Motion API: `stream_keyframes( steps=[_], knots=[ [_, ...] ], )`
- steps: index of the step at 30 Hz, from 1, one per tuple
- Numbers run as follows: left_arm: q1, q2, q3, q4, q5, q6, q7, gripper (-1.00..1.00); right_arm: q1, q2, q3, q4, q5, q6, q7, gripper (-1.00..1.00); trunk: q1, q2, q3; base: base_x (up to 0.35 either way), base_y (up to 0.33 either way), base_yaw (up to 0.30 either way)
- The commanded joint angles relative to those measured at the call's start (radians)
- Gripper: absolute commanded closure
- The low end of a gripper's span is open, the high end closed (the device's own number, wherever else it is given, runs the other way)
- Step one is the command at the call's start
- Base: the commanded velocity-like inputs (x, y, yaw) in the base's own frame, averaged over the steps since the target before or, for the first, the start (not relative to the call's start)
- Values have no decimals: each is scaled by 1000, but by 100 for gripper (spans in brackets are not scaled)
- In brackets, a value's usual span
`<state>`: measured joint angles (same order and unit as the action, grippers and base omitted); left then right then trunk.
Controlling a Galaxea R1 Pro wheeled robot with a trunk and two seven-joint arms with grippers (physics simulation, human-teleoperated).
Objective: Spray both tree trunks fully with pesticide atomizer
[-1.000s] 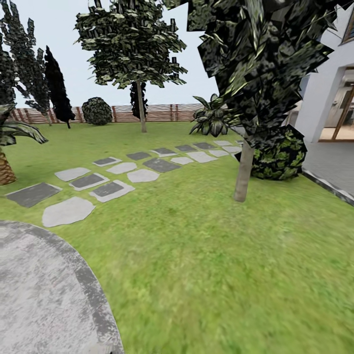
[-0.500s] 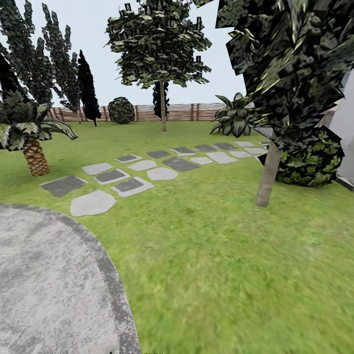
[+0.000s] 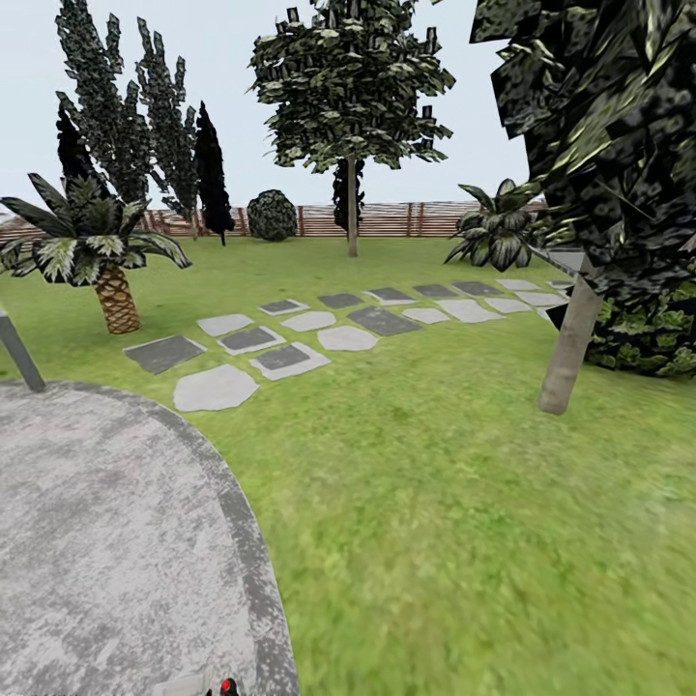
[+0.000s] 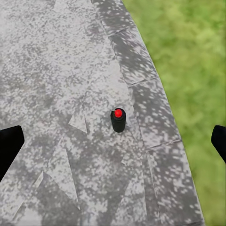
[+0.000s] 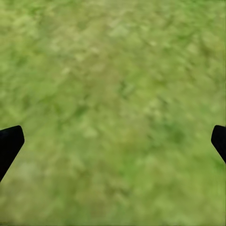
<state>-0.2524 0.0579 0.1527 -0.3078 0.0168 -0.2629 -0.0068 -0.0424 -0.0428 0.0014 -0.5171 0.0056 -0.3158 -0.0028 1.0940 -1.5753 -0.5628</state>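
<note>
No readable writing or labels on anything. Pesticide atomizer – one, a small slim dark bottle with a red top, standing upright on the floor, the grey speckled concrete, close to its curved edge with lawn just beyond. In the head view its red top pokes in at the bottom edge, near the paving border.

Left gripper – two dark fingertips spread wide at the frame edges, nothing between them, above the paving with the bottle roughly midway between the tips. Right gripper likewise spread wide, nothing held, over plain grass.

Head view: stepping stones, about a dozen and a half grey slabs, run across the lawn; one palm; slat fence at the back; one thin-trunked dark-leaved tree at right, another by the fence.
</note>
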Motion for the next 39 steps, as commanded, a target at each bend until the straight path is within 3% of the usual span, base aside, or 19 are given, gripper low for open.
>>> stream_keyframes(
  steps=[1, 21, 39],
  knots=[
    [-1, 0, 2, 1, 2, -3, -1, -100, -1, -1, 0, 0, 1, -3, 0, -100, 4, -8, -4, 0, 0, 17],
    [-1, -1, 4, 2, 2, -3, -1, -100, -1, 0, 0, -1, 5, -9, 4, -100, 81, -148, -68, 0, 0, 6],
    [-1, -1, 3, 2, 2, -3, -1, -100, -1, 1, 0, 2, 5, -9, 1, -100, 150, -274, -145, 0, 0, 147]
  ],
)
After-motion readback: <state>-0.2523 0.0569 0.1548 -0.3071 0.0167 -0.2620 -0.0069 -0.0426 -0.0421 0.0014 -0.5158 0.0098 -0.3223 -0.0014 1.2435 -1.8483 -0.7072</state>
